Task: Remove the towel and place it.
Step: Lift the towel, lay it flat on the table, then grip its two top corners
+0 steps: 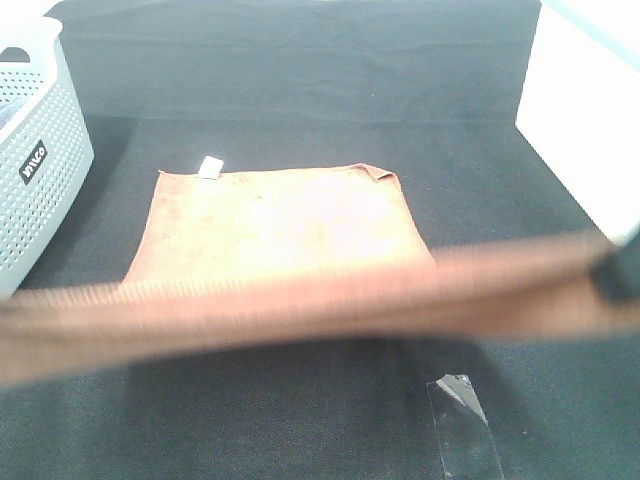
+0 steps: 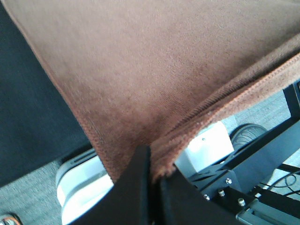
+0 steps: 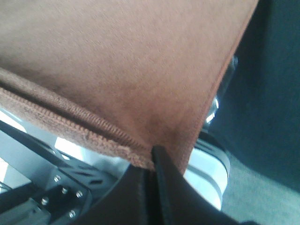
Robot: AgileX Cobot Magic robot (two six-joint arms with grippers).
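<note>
The brown towel [image 1: 280, 225] lies with its far half flat on the black table [image 1: 300, 80], and a small white tag [image 1: 209, 167] sits at its far left corner. Its near edge [image 1: 300, 300] is lifted and stretched into a blurred band across the exterior high view. In the left wrist view, my left gripper [image 2: 152, 174] is shut on one near corner of the towel [image 2: 154, 70]. In the right wrist view, my right gripper [image 3: 152, 161] is shut on the other near corner of the towel [image 3: 117, 61]. It shows as a dark shape [image 1: 622, 268] at the right edge of the exterior high view. The left gripper is out of that view.
A white perforated basket [image 1: 35, 160] stands at the table's far left. A clear strip of tape [image 1: 462, 425] is stuck on the table near the front right. A white surface [image 1: 590, 110] borders the table on the right. Robot base parts [image 2: 211, 145] show beneath the towel.
</note>
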